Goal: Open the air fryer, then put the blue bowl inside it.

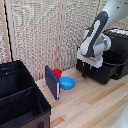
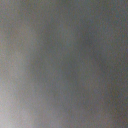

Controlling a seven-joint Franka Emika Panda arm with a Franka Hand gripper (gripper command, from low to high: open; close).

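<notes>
We see the bulky white arm [image 1: 95, 42] low over the large black boxy air fryer [image 1: 107, 62]; whether our tool is open or closed, we cannot tell, so it may miss the handle.

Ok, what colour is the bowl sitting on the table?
Bright blue. The bowl shows best in the exterior view; the wrist view is only a grey blur.

1. The blue bowl [image 1: 67, 83] is hemmed by the dark blue panel [image 1: 52, 82] and the red object [image 1: 57, 73].
2. Bare table [image 1: 95, 102] lies open between the bowl and the air fryer [image 1: 107, 62].
3. The black bin [image 1: 20, 97] blocks the exterior view's left edge.
</notes>
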